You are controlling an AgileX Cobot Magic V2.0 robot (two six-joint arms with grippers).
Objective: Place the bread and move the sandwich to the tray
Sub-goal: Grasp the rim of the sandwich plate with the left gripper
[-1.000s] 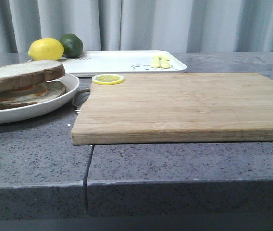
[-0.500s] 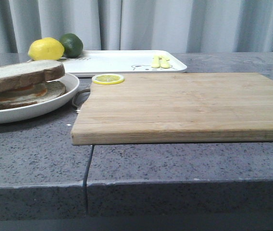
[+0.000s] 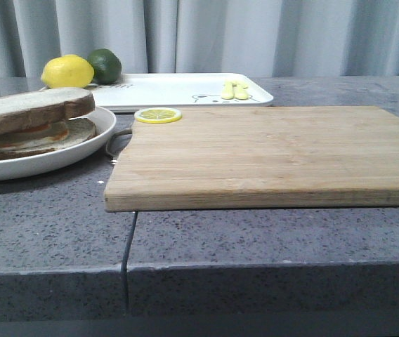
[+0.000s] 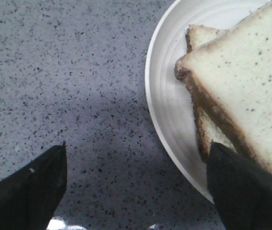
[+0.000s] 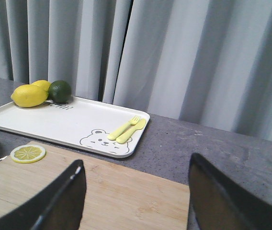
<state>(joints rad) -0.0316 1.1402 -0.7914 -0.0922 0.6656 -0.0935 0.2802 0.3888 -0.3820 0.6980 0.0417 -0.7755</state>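
- Front view shows the grey speckled counter [image 3: 52,225] under everything, with pale curtains [image 3: 206,35] behind it.
- Next in size, a wooden cutting board [image 3: 270,154] lies flat across the middle and right of the counter, bare except for a lemon slice [image 3: 157,115] at its far left corner.
- The tray [image 3: 178,90] sits behind the board, just beyond it, with a bear drawing and a yellow fork and spoon [image 3: 234,89] lying near its right end.
- A round white plate [image 3: 59,158] stands left of the board, close to its handle, holding the sandwich [image 3: 31,123]; the bread [image 3: 34,107] lies on top, orange egg showing beneath.
- Two lemons [image 3: 67,71] and a lime [image 3: 105,64] rest together at the tray's far left end.
- The left gripper [image 4: 136,191] hovers over the plate's rim, its fingers spread wide and holding nothing.
- The right gripper [image 5: 136,201] hangs above the board, only part open and empty.
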